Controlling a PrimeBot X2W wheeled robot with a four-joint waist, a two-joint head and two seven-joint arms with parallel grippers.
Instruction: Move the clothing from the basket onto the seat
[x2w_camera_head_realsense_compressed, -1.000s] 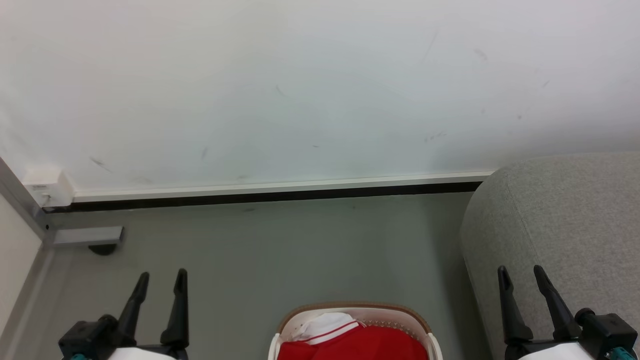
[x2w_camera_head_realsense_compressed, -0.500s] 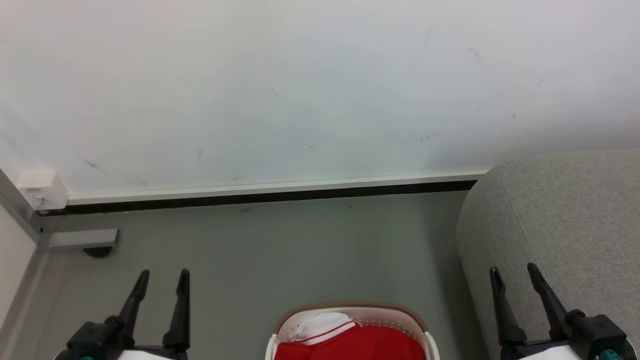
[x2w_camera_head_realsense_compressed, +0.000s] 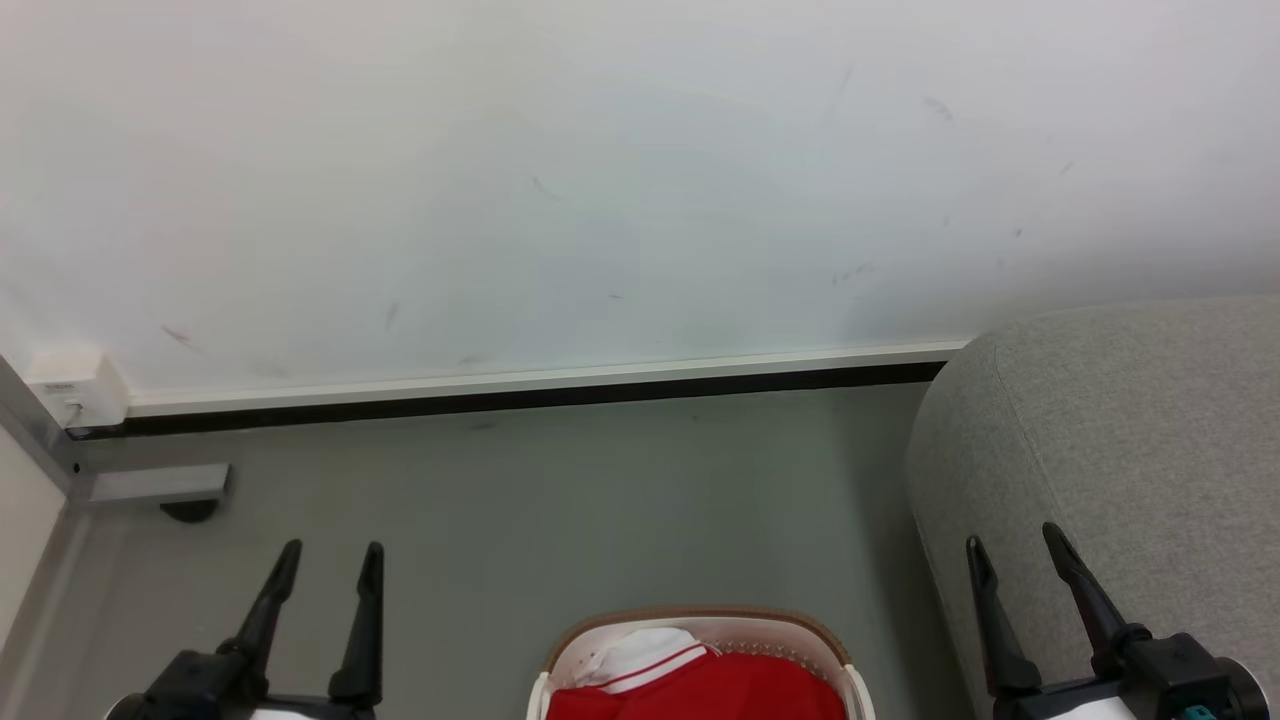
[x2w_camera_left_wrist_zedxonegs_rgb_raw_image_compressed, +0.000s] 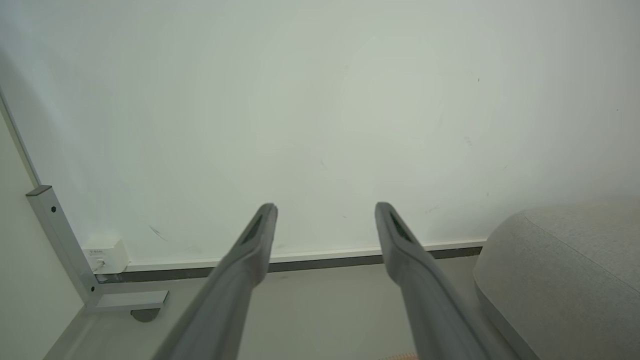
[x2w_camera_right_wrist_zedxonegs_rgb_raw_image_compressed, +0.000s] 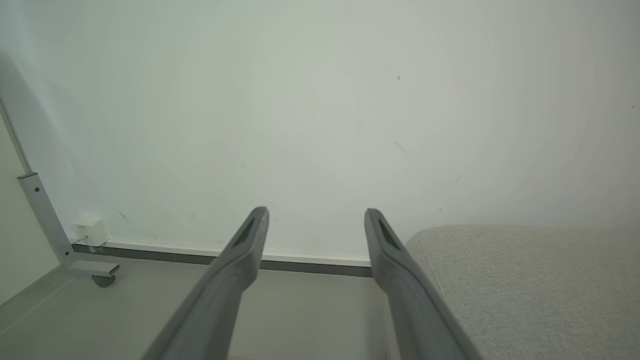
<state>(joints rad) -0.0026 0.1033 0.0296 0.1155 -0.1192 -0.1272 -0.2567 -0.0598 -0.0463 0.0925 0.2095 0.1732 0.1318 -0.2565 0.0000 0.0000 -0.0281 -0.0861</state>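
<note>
White wall (x2w_camera_head_realsense_compressed: 600, 180) w/ dark skirting (x2w_camera_head_realsense_compressed: 520, 397) meets grey floor (x2w_camera_head_realsense_compressed: 600, 500); white box (x2w_camera_head_realsense_compressed: 75, 388) & metal frame foot (x2w_camera_head_realsense_compressed: 160, 483) at left.

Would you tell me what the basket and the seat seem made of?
The basket looks like matte cream plastic, judging by its perforated wall and brown rim. The seat looks upholstered in grey woven fabric: visible weave, rounded edges.

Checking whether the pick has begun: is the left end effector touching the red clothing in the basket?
Apart. The head view shows bare grey floor between the left end effector and the red clothing in the basket.
</note>
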